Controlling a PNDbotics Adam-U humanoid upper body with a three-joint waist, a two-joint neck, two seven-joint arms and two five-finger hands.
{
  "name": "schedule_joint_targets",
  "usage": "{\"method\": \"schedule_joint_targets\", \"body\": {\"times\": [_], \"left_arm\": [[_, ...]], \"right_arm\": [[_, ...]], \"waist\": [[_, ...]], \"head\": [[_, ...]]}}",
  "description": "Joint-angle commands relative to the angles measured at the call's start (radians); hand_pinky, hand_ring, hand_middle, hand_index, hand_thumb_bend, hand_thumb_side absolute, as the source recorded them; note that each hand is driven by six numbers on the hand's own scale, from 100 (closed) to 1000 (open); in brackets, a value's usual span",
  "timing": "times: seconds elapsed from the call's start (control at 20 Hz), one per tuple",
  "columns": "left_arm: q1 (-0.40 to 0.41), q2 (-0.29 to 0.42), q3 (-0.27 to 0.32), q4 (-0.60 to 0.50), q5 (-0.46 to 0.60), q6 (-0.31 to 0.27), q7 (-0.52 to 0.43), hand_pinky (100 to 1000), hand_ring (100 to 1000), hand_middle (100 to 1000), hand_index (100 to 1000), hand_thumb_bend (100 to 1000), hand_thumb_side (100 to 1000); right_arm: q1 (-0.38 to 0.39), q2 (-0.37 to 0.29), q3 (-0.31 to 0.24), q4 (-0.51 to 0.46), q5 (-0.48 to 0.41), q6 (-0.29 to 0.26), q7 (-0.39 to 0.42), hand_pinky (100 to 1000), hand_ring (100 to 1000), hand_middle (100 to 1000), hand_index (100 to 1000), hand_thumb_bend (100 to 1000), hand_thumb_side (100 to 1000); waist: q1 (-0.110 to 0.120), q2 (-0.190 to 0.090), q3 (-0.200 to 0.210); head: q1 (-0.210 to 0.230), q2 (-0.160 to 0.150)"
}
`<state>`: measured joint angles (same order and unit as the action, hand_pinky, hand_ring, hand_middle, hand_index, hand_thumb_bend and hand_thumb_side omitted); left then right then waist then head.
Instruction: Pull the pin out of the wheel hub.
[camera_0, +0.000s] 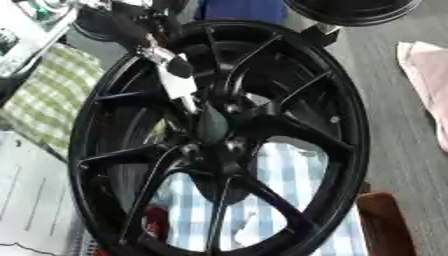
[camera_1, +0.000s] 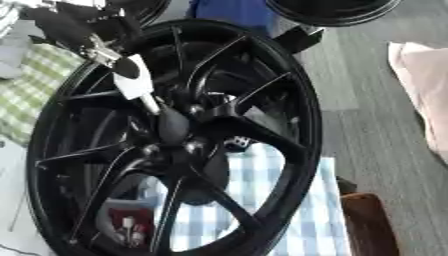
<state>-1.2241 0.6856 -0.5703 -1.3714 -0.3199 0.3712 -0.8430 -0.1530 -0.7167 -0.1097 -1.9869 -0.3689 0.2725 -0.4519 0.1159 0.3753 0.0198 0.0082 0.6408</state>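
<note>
Pin (camera_0: 178, 85) still sits in wheel hub (camera_0: 213, 145) ctr, your left robot hand (camera_0: 153, 42) close by its upper end; still to pull clear; right robot hand not visible.

The wheel hub (camera_0: 219, 145) was glossy black metal, its spokes smooth and catching light. At its centre the pin (camera_1: 171, 124) looked dark and matt. The left hand (camera_1: 131, 80), at eleven o'clock from the centre, showed matt black parts with a white, plastic-looking piece. Behind the spokes lay blue-and-white checked cloth (camera_0: 280, 170); at nine o'clock, green checked cloth (camera_0: 48, 95). At three o'clock the floor (camera_1: 376, 125) looked like grey, matt carpet.
</note>
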Motion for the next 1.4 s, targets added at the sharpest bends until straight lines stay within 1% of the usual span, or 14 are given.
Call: {"method": "schedule_joint_targets", "body": {"times": [0.05, 0.35, 0.55, 0.7, 0.9, 1.1, 1.4], "left_arm": [[-0.023, 0.008, 0.004, 0.015, -0.020, 0.065, -0.064, 897, 848, 796, 871, 898, 649], [-0.024, -0.001, 0.004, 0.026, -0.056, 0.050, -0.064, 894, 848, 797, 872, 856, 612], [-0.023, -0.006, 0.005, 0.032, -0.081, 0.038, -0.064, 892, 848, 797, 867, 854, 605], [-0.021, -0.010, 0.005, 0.037, -0.091, 0.032, -0.064, 883, 837, 786, 848, 827, 594], [-0.020, 0.002, 0.009, 0.014, -0.083, 0.028, -0.064, 844, 777, 716, 809, 762, 610], [-0.020, 0.016, 0.005, -0.023, -0.084, 0.026, -0.064, 812, 716, 639, 770, 673, 550], [-0.022, 0.027, -0.003, -0.069, -0.097, 0.033, -0.064, 797, 676, 596, 731, 658, 502]], "right_arm": [[-0.007, -0.014, -0.004, -0.013, -0.004, 0.001, -0.005, 844, 609, 752, 678, 100, 835], [-0.007, -0.010, -0.002, -0.013, -0.006, 0.001, -0.005, 844, 609, 752, 677, 100, 838], [-0.008, -0.010, 0.001, -0.013, -0.007, 0.003, -0.002, 844, 609, 753, 677, 100, 838], [-0.009, -0.008, 0.002, -0.013, -0.007, 0.004, 0.000, 844, 610, 752, 678, 100, 839], [-0.003, -0.007, 0.001, -0.013, -0.005, 0.005, -0.002, 844, 610, 751, 678, 100, 841], [-0.003, -0.005, 0.002, -0.013, -0.005, 0.006, -0.006, 844, 609, 751, 678, 100, 841], [-0.003, -0.006, 0.003, -0.013, -0.004, 0.006, -0.006, 844, 609, 751, 678, 100, 841]], "waist": [[0.010, -0.024, -0.003], [0.010, -0.018, -0.006], [0.009, -0.017, -0.006], [0.008, -0.016, -0.006], [0.008, -0.015, -0.004], [0.010, -0.014, 0.000], [0.010, -0.016, 0.002]], "head": [[0.002, -0.006], [-0.010, -0.037], [-0.014, -0.046], [-0.014, -0.050], [-0.013, -0.050], [-0.013, -0.053], [-0.009, -0.055]]}}
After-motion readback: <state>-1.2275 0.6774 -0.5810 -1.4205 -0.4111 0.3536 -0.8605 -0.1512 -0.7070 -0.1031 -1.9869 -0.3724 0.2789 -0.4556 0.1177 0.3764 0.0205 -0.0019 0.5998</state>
